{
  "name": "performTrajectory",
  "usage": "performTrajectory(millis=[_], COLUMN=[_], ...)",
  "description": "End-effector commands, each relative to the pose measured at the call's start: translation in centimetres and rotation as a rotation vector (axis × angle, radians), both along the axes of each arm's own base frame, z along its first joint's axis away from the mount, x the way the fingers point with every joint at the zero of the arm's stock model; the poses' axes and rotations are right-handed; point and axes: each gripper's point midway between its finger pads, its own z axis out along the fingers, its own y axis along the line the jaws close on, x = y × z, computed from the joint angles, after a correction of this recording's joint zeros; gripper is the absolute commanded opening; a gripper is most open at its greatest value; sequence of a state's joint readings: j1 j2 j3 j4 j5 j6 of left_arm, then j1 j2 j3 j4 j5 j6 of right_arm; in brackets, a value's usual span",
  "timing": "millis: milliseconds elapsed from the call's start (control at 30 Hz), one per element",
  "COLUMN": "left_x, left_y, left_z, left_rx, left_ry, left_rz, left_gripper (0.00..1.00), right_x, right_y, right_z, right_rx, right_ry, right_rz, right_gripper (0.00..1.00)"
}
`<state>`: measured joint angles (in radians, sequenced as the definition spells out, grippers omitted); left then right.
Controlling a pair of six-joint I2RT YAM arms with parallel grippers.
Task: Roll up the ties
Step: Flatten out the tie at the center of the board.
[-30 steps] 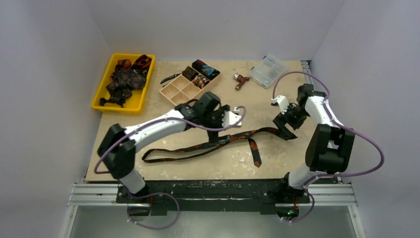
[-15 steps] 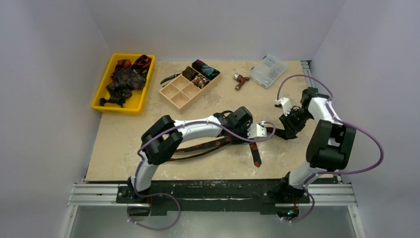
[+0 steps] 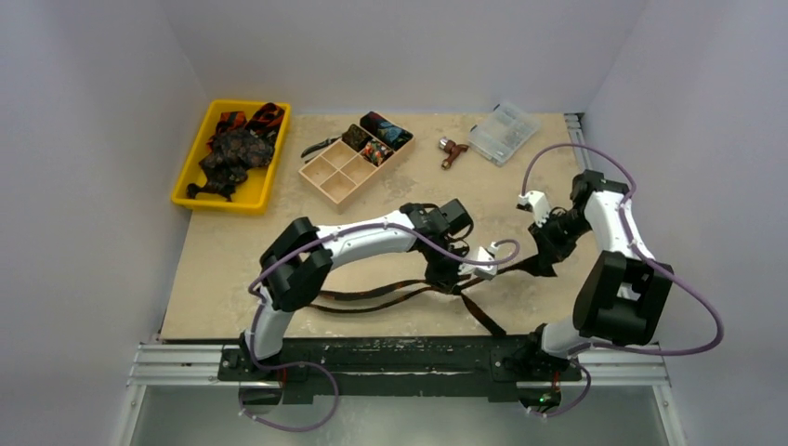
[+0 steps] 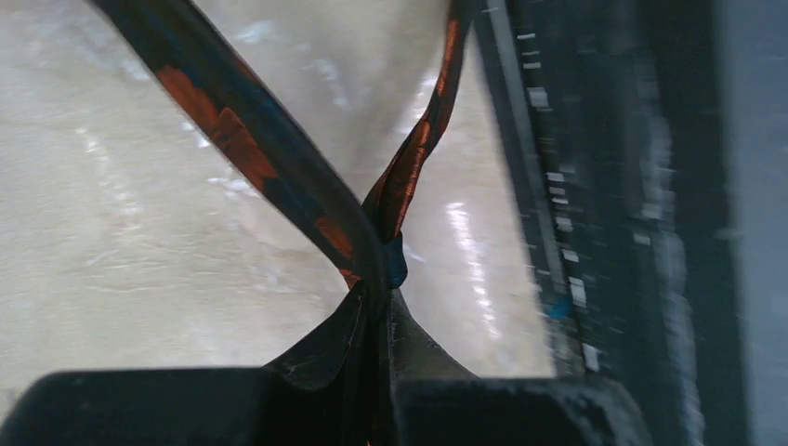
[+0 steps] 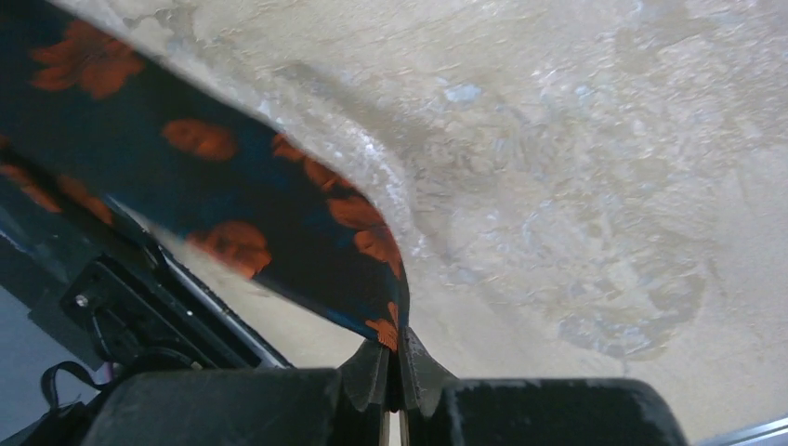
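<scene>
left gripper clamped on the black tie with orange blotches, right gripper pinched tight on the same tie, which stretched between them over the table, near its front edge

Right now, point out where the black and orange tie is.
In the top view, the tie spans the near middle of the table, held by the left gripper and the right gripper.
</scene>
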<state>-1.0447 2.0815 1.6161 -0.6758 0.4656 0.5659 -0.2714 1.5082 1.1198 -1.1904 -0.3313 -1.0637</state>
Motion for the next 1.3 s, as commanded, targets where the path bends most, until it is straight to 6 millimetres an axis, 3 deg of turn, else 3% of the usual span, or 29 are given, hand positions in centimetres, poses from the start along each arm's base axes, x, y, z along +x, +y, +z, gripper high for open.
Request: performTrajectory(millis=[0, 67, 133, 200, 267, 333, 433, 533, 567, 633, 733, 800, 933, 1100, 1200, 1267], left_x=[-5.6, -4.0, -2.5, -1.2, -0.2, 0.3, 0.6, 1.1, 1.4, 2.1, 4.0, 5.3, 7.5, 9.4, 9.9, 8.2], left_y=[4.0, 4.4, 4.8, 4.8, 4.7, 4.7, 5.1, 5.3, 5.3, 5.5, 5.7, 6.0, 8.1, 13.2, 17.5, 20.8], left_z=[8.1, 6.4, 3.4, 2.0, 1.3, 0.7, 0.0, 0.0, 0.1, 0.5, 3.0, 5.1, 9.1, 12.8, 13.5, 13.1], left_rx=[-0.088, -0.010, 0.092, 0.149, 0.159, 0.159, 0.174, 0.170, 0.164, 0.147, 0.058, -0.012, -0.147, -0.275, -0.264, -0.189], left_ry=[0.445, 0.577, 0.719, 0.792, 0.808, 0.801, 0.784, 0.780, 0.776, 0.751, 0.679, 0.616, 0.461, 0.358, 0.298, 0.272], left_rz=[-0.106, 0.011, 0.110, 0.182, 0.228, 0.243, 0.251, 0.274, 0.285, 0.305, 0.345, 0.363, 0.422, 0.598, 0.701, 0.681], left_gripper=[0.00, 0.00, 0.00, 0.00, 0.00, 0.00, 0.00, 0.11, 0.19, 0.36, 0.52, 0.55, 0.61, 0.68, 0.75, 0.77], right_x=[-1.2, -0.8, 0.2, 1.4, 2.5, 3.0, 3.4, 3.9, 4.0, 3.8, 2.9, 2.3, 1.6, 0.7, 0.1, 0.3], right_y=[-1.2, -1.8, -1.3, -1.3, -1.5, -1.7, -2.0, -2.1, -2.2, -2.2, -0.4, 1.3, 4.8, 10.0, 11.8, 12.8], right_z=[-1.5, -3.9, -5.5, -6.2, -6.2, -5.9, -4.7, -3.2, -2.6, -1.4, 0.7, 1.8, 2.8, 1.7, -0.2, -1.2], right_rx=[-0.058, -0.064, -0.018, -0.007, -0.011, -0.021, -0.039, -0.047, -0.054, -0.063, 0.015, 0.074, 0.072, 0.040, 0.013, -0.001], right_ry=[0.063, 0.152, 0.228, 0.237, 0.208, 0.190, 0.152, 0.096, 0.076, 0.051, 0.023, -0.011, -0.150, -0.238, -0.227, -0.228], right_rz=[-0.045, -0.067, -0.139, -0.185, -0.211, -0.225, -0.232, -0.242, -0.245, -0.244, -0.219, -0.181, -0.027, 0.174, 0.248, 0.288], right_gripper=[0.00, 0.00, 0.01, 0.18, 0.22, 0.36, 0.46, 0.56, 0.58, 0.64, 0.71, 0.75, 0.74, 0.69, 0.73, 0.79])
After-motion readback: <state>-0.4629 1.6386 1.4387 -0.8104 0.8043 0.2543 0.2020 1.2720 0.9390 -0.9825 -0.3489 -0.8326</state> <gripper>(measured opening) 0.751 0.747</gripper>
